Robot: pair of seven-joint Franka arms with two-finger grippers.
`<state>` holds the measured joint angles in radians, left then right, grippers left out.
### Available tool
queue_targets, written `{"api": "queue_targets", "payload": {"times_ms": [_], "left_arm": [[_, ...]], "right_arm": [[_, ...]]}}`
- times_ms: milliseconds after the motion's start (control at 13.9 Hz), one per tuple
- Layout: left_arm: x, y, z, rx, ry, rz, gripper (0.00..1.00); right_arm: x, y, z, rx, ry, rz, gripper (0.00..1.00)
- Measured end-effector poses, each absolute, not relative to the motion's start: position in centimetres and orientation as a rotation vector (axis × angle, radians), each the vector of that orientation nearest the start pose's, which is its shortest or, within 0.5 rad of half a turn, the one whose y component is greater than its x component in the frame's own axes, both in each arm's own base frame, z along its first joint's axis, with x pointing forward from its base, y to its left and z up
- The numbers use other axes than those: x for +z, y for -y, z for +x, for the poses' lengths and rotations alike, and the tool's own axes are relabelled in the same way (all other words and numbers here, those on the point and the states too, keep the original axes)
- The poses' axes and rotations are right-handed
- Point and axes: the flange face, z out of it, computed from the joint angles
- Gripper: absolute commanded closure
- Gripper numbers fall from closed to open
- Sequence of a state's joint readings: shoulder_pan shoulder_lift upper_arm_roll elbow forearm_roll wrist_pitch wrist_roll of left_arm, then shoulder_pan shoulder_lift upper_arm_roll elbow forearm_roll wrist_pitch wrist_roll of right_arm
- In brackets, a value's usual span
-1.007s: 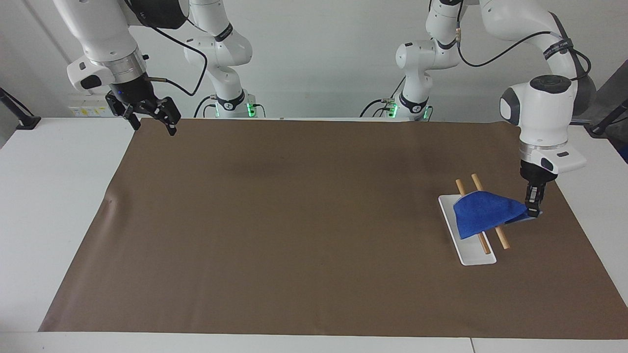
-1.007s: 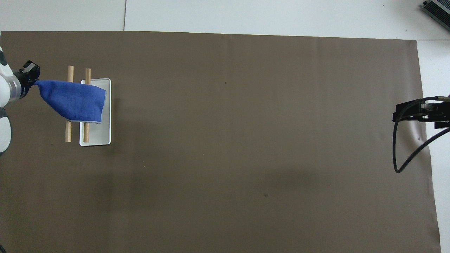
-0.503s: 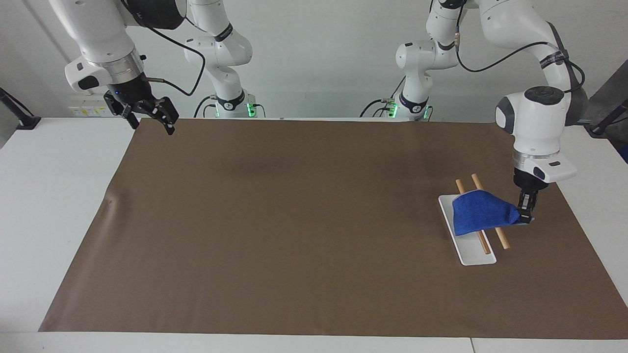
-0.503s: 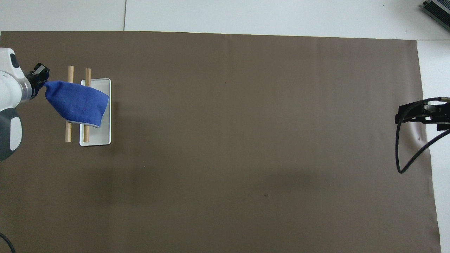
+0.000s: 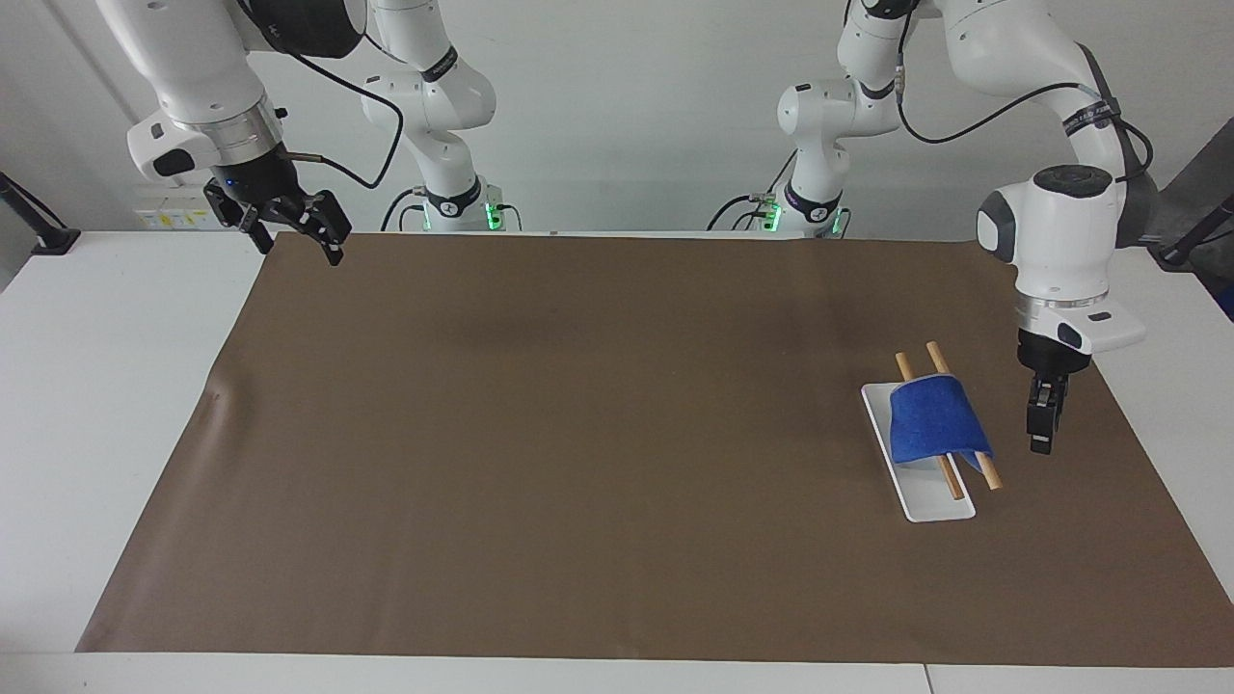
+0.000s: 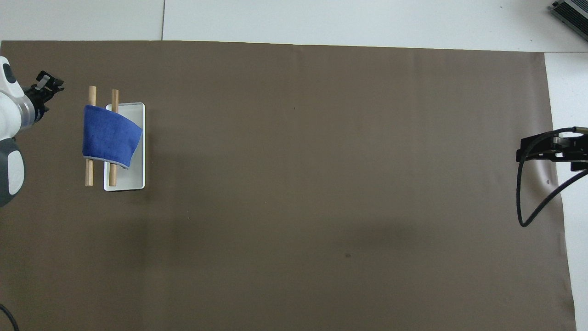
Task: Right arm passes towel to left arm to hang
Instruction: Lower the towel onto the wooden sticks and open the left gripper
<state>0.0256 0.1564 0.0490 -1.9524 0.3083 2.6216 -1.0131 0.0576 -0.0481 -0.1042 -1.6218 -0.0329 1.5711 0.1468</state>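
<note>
Two wooden bars (image 5: 948, 416) (image 6: 101, 136) carry the blue towel (image 5: 933, 420) (image 6: 110, 136), which is draped across both of them, its lower hem hanging over the white tray (image 5: 916, 472) (image 6: 134, 147) that holds the bars. This rack sits on the brown mat (image 5: 617, 453) (image 6: 321, 184) close to the mat's edge at the left arm's end of the table, about midway between the mat's robot-side edge and its outer edge. Nothing grips the cloth; one corner of it droops past the bar that lies toward the left arm's end.

Beside the rack, toward that same end of the table, the left gripper (image 5: 1040, 429) (image 6: 47, 84) hangs from the left arm (image 5: 1060, 241) with its fingers pointing down over bare mat, just clear of the towel and not touching it. Its fingertips stand slightly apart with nothing between them.

At the opposite end, the right arm (image 5: 207, 106) waits with the right gripper (image 5: 294, 226) (image 6: 551, 149) raised over the mat's edge at that end, well apart from the rack. Its fingers are spread wide and hold nothing, and a thin black cable (image 5: 357, 125) (image 6: 528, 197) loops from its wrist
</note>
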Motion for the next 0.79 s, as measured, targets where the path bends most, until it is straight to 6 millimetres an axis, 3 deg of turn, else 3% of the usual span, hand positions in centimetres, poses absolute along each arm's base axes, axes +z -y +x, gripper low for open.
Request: {"api": "queue_targets", "payload": {"times_ms": [144, 432, 575, 791], "left_arm": [[45.9, -4.3, 63.4, -0.859, 1.277, -2.762, 0.29], [48.0, -4.1, 64.7, -0.653, 1.221, -2.774, 0.31], [49.6, -3.0, 65.3, -0.541, 1.139, -2.812, 0.31], [51.4, 0.2, 65.5, -0.378, 0.967, -2.878, 0.31]], "right_arm": [[62.7, 3.0, 53.8, 0.002, -0.306, -3.155, 0.00], [62.7, 3.0, 53.8, 0.002, -0.306, -3.155, 0.00], [62.7, 3.0, 53.8, 0.002, -0.306, -3.155, 0.00], [62.7, 3.0, 53.8, 0.002, -0.306, -3.155, 0.00]]}}
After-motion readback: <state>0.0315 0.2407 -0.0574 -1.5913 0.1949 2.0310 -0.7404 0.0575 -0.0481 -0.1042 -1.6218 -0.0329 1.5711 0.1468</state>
